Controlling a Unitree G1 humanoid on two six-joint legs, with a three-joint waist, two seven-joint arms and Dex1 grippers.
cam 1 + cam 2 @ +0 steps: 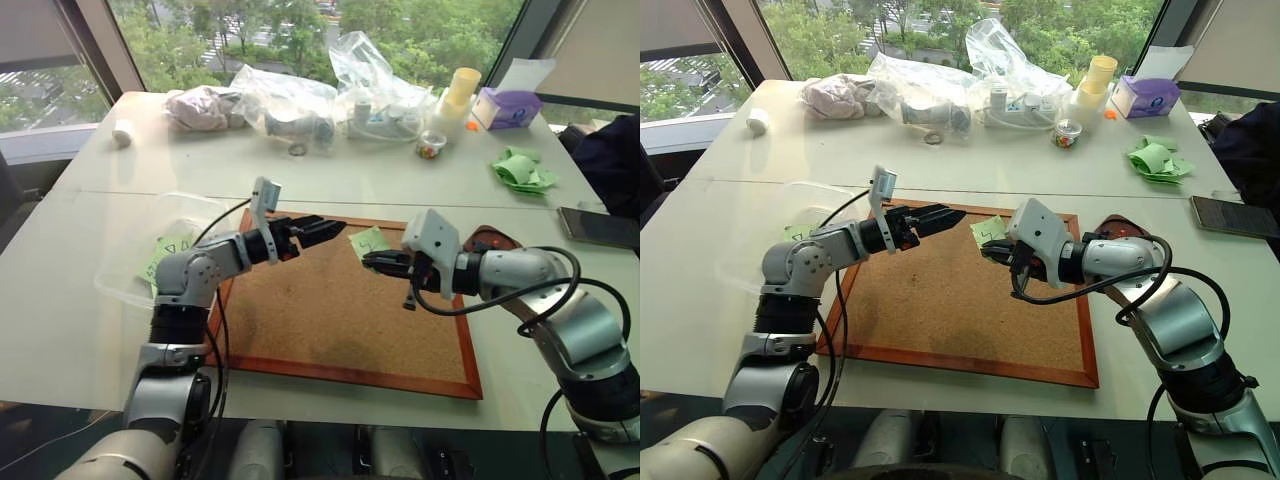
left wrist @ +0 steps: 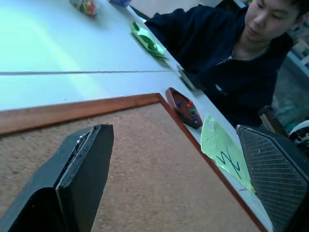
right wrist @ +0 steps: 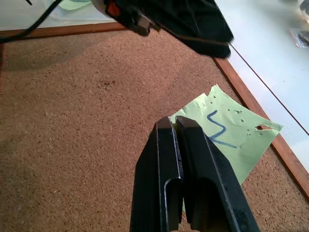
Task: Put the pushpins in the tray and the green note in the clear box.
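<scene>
Two containers flank the large wood-framed corkboard (image 1: 345,315). At its left edge sits the transparent rounded plastic box (image 1: 150,262), with light-green paper showing inside. At its far right corner sits the small dark reddish-brown tray (image 2: 185,107), holding several tiny coloured pushpins (image 2: 189,105). Over the board, the right gripper (image 3: 175,126) is closed, pinching the small light-green sticky note (image 3: 231,129) with its blue pen mark and pinholes. Facing it, the left gripper (image 1: 322,228) stands wide apart, holding nothing.
</scene>
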